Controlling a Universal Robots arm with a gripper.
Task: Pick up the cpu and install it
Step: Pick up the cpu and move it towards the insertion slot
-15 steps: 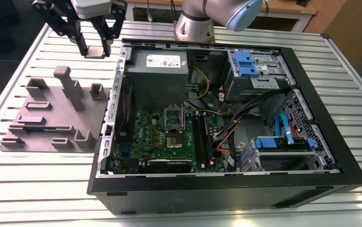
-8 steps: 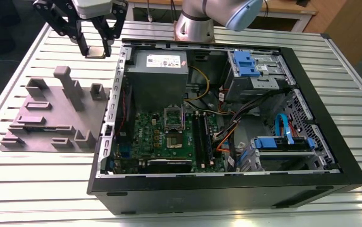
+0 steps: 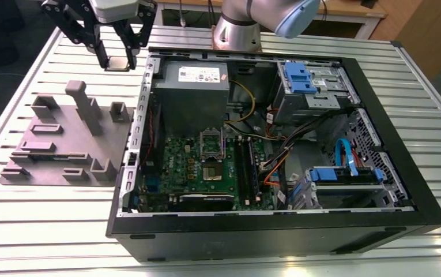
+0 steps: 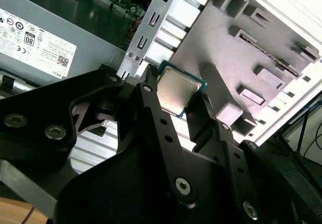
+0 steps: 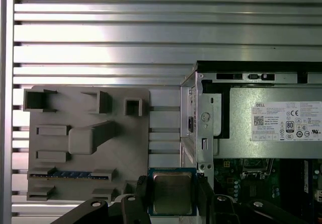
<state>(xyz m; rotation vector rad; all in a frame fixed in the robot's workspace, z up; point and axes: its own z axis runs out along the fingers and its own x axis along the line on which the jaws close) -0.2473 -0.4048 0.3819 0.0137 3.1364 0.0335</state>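
My gripper (image 3: 117, 60) hangs above the slatted table at the exterior view's upper left, just outside the open computer case (image 3: 404, 190). It is shut on the cpu (image 3: 116, 62), a small square chip with a silvery top and a blue-green rim. Both wrist views show the cpu (image 4: 177, 89) (image 5: 172, 192) pinched between two black fingers (image 4: 151, 103) (image 5: 141, 194). The green board (image 3: 204, 167) lies inside the case, its metal socket frame (image 3: 211, 154) near the middle, well away from the gripper.
A grey block (image 3: 66, 144) with raised holders lies on the table left of the case, below the gripper. A grey power supply (image 3: 193, 86) fills the case's far left corner. Cables (image 3: 282, 156) and blue drive brackets (image 3: 343, 173) sit on the case's right side.
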